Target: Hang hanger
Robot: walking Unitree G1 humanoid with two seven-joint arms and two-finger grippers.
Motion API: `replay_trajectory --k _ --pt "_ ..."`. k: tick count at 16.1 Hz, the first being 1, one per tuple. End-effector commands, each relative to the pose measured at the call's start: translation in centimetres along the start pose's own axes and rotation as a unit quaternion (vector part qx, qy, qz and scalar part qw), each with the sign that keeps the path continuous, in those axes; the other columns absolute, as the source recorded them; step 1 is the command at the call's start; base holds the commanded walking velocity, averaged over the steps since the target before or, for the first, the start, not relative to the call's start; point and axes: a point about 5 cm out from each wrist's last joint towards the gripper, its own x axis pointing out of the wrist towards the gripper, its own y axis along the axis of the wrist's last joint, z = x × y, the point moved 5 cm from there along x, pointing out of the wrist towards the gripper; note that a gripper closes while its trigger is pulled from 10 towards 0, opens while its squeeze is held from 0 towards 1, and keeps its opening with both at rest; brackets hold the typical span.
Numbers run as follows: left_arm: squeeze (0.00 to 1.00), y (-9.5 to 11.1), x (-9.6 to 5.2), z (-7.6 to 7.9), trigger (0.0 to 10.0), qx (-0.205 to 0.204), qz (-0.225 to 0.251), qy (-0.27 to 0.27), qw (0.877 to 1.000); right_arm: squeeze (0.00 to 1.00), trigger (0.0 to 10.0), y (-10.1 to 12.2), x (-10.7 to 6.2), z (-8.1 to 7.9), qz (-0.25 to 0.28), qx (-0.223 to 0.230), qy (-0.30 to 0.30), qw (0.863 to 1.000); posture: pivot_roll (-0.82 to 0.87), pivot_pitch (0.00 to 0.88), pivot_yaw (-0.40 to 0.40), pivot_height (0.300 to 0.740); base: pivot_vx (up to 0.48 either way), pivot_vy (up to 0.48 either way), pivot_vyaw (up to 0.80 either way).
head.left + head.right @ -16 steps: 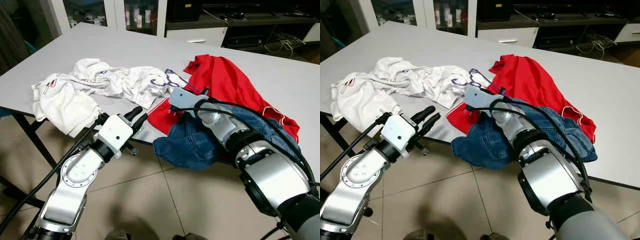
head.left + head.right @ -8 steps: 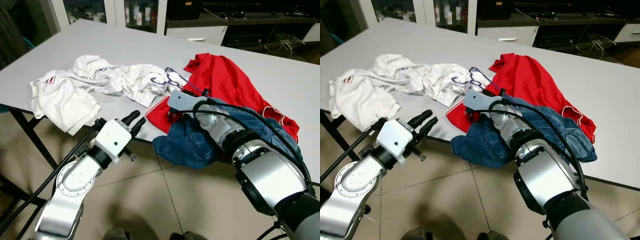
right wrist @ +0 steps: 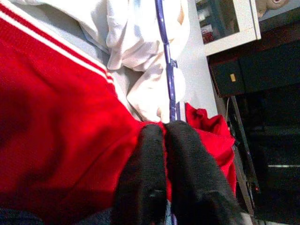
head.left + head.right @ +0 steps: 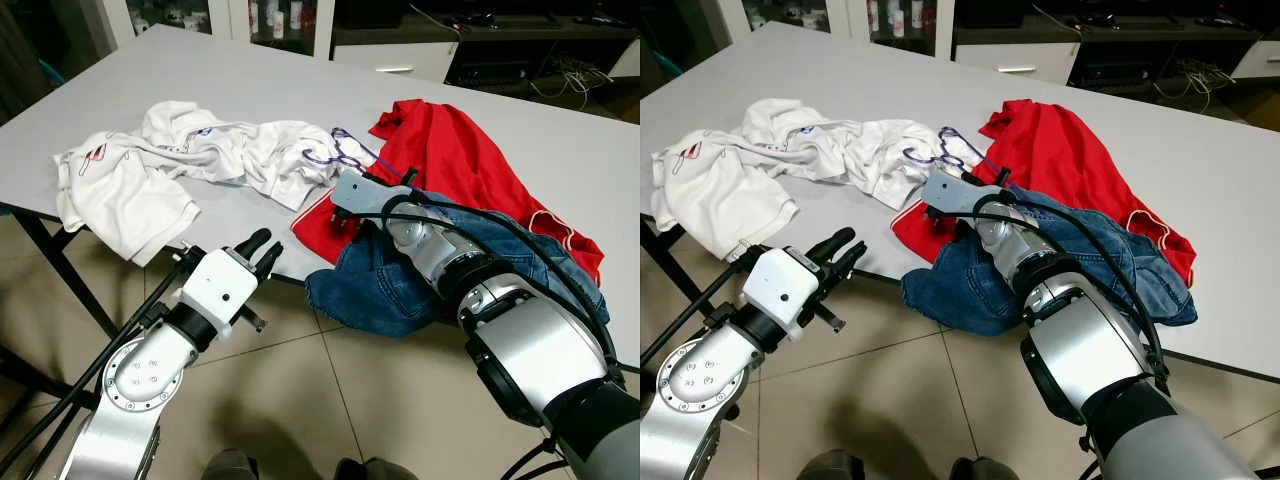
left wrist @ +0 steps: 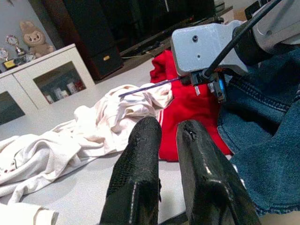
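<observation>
The right gripper (image 3: 164, 129) has its two black fingers pressed together on the thin purple hanger (image 3: 165, 70), whose wire runs straight out from between the fingertips across the white clothing (image 3: 140, 42). In the head views this gripper (image 4: 385, 183) sits over the red shirt (image 4: 460, 160), at the shirt's edge nearest the white heap, with the silver right arm lying across the blue jeans (image 4: 400, 290) behind it. The hanger (image 4: 952, 150) is held up in the air by the right gripper, its loops above the rumpled white clothing (image 4: 200, 160). The jeans lie touching the red shirt, on the side nearest the robot, and hang partly over the table's near edge.

The left gripper (image 4: 262, 248) hovers off the near edge of the table, well apart from the red shirt and below the white heap; its fingers (image 5: 140, 178) stand close side by side with only a narrow slit between them, holding nothing. Beyond the red shirt, past the far table edge, a white cabinet (image 5: 42, 79) with glass doors stands beside a dark media unit (image 4: 520, 50).
</observation>
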Motion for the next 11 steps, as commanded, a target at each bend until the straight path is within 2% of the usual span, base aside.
replay_trajectory --k 1,4,6,7,9,11 --pt "0.00 0.7 0.0 -0.2 10.0 0.007 0.007 0.006 1.000 0.00 0.0 -0.9 -0.1 0.1 -0.017 0.020 -0.003 1.000 0.26 0.073 -0.099 0.740 0.000 0.000 0.00" --pt "0.00 0.7 0.0 -0.3 10.0 0.007 0.007 0.008 1.000 0.00 0.0 -0.9 -0.1 0.3 -0.017 0.029 -0.009 0.999 0.26 0.067 -0.089 0.740 0.000 0.000 0.00" --pt "0.00 0.6 0.0 -0.6 10.0 0.014 0.005 0.002 1.000 0.00 0.0 -0.2 0.0 0.8 -0.002 0.059 -0.023 0.998 0.29 0.066 -0.063 0.740 0.000 0.000 0.00" --pt "0.00 0.8 0.2 -0.7 10.0 0.018 0.008 0.002 1.000 0.00 0.0 0.0 0.0 1.0 0.005 0.071 -0.029 0.997 0.30 0.064 -0.068 0.740 0.000 0.000 0.00" --pt "0.00 1.0 0.3 -1.4 10.0 0.006 0.017 0.033 0.999 0.00 0.0 0.7 -0.1 1.4 0.036 0.101 -0.042 0.993 0.31 0.068 -0.090 0.740 0.000 0.000 0.00" --pt "0.00 0.5 0.1 -1.1 10.0 0.001 0.010 0.039 0.999 0.00 0.0 0.7 -0.3 1.6 0.047 0.120 -0.051 0.990 0.33 0.067 -0.117 0.740 0.000 0.000 0.00"
